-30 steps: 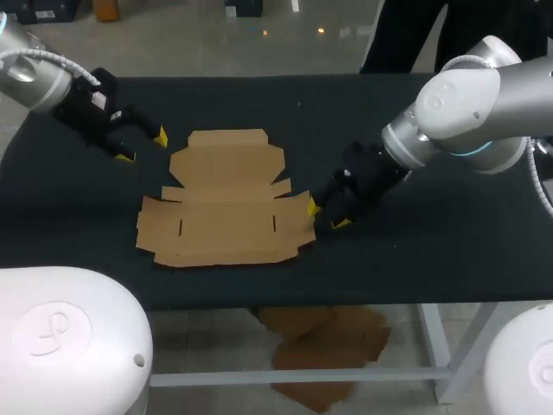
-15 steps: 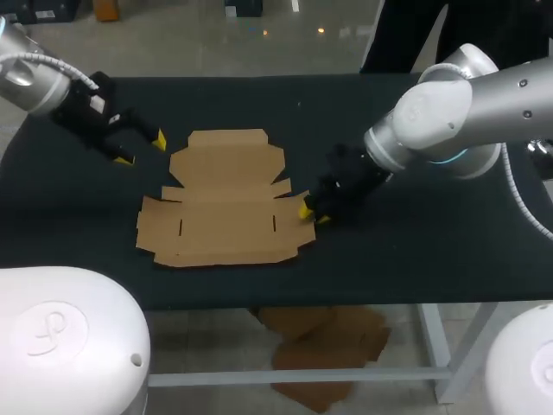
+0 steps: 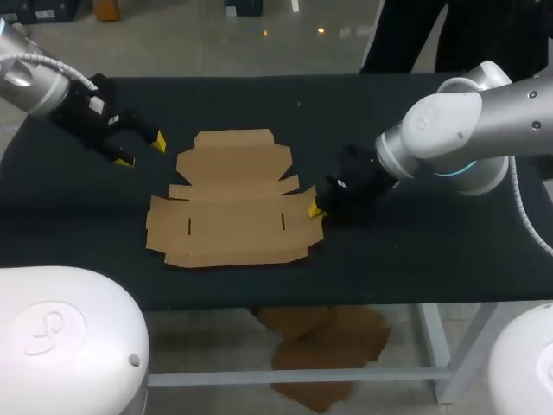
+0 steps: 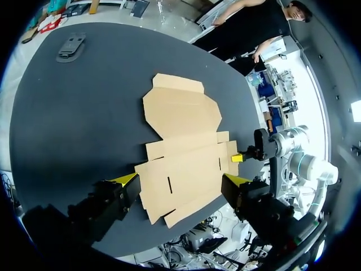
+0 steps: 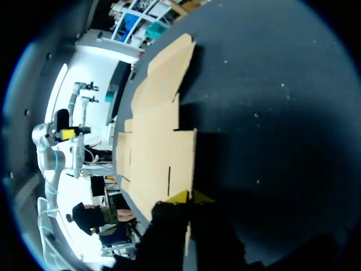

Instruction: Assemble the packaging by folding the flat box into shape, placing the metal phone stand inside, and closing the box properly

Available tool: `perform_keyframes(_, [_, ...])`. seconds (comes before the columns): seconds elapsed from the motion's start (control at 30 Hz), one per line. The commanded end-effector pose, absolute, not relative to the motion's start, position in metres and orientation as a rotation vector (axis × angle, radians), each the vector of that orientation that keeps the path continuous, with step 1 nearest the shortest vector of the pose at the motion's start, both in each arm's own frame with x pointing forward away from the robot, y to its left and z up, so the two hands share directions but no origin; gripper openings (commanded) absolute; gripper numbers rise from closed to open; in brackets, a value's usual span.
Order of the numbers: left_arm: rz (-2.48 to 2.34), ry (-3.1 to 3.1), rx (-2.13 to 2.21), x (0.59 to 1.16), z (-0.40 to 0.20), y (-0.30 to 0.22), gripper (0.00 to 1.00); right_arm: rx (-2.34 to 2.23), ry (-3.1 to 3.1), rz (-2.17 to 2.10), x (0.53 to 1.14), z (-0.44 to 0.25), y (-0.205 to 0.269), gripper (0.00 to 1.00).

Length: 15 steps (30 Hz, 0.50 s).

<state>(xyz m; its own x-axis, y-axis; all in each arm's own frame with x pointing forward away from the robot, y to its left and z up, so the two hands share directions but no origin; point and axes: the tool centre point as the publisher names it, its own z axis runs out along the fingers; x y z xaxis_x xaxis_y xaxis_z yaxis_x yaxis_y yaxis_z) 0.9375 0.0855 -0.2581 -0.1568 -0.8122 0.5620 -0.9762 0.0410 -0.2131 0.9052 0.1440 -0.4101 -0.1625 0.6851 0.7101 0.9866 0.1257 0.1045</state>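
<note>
My right gripper pinches the flat box by its right flap.
It lies unfolded on the table; my left gripper hangs near it, fingers spread wide.

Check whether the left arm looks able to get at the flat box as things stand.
Likely yes: the left hand is open just beside the flat box, and nothing on the table stands between them.
</note>
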Motion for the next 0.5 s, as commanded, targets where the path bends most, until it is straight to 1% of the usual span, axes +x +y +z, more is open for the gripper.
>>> perform_keyframes(0.03, [0.799, -2.034, 1.812, 0.943, -0.260, 0.085, 1.00, -1.618, -1.892, -0.827, 0.897, -0.403, 0.124, 0.00])
perform_keyframes(0.5, [0.791, -2.036, 1.788, 0.949, -0.263, 0.080, 1.00, -1.609, -1.853, -0.780, 0.905, -0.393, 0.091, 0.00])
